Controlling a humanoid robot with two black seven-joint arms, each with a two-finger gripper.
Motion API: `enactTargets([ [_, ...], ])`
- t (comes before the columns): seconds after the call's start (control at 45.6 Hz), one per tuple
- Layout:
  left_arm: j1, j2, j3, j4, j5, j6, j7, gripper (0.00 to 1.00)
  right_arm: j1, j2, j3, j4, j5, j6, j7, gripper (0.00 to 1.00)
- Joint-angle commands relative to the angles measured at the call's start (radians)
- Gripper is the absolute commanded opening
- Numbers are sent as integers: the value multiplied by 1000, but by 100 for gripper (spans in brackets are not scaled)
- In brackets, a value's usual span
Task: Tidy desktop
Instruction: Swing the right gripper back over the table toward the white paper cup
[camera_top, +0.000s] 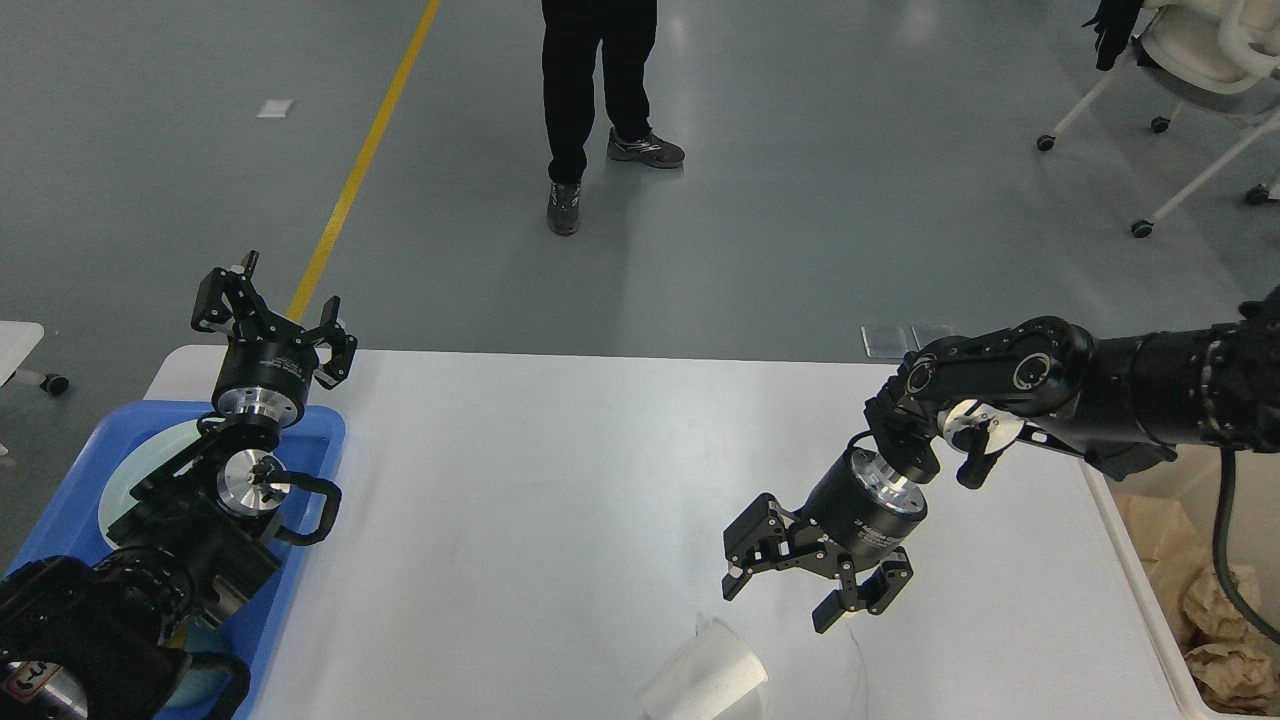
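Nearest: a translucent white cup (708, 678) lies on its side at the near edge of the worktop (560, 470), partly cut by the frame bottom. Looks like the last loose item on the white top, so the step in hand is prob. the cup pickup. The right gripper (812, 590) hangs just above and right of the cup, pointing down, fingers spread open, nothing in them, not touching the cup.

Next move, as I judge it: drop a bit lower and toward the cup, turn the wrist so the fingers straddle the wall or rim, close gently since thin plastic will likely flex or roll.

To the right, past the worktop edge, a beige bin (1190, 600) w/ crumpled brown paper inside; likely drop spot for trash. The right arm has to clear that edge on the way.

Left side: blue tray (322, 450) at the worktop's left end w/ a pale plate in it, under the left arm. Left gripper (275, 322) is raised over the far corner of the tray, fingers open, empty.

Mid worktop is bare, lots of room to swing.

Far: grey floor, yellow line, a person's legs (590, 90) standing well back from the far edge, wheeled chair (1200, 60) top right.
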Motion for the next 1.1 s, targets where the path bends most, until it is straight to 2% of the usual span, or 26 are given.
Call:
enactTargets([
  [0.0,0,0,0,0,0,-1,0,96,-61,1,28,-1,29,-62,1,100],
  [0.219,0,0,0,0,0,1,0,96,-130,1,27,-4,104,-95,-1,100],
  [0.723,0,0,0,0,0,-1,0,96,-232,1,102,-45,122,-132,-1,100],
  [1.074,0,0,0,0,0,-1,0,96,-298,55,105,-102,122,-164,1,100],
])
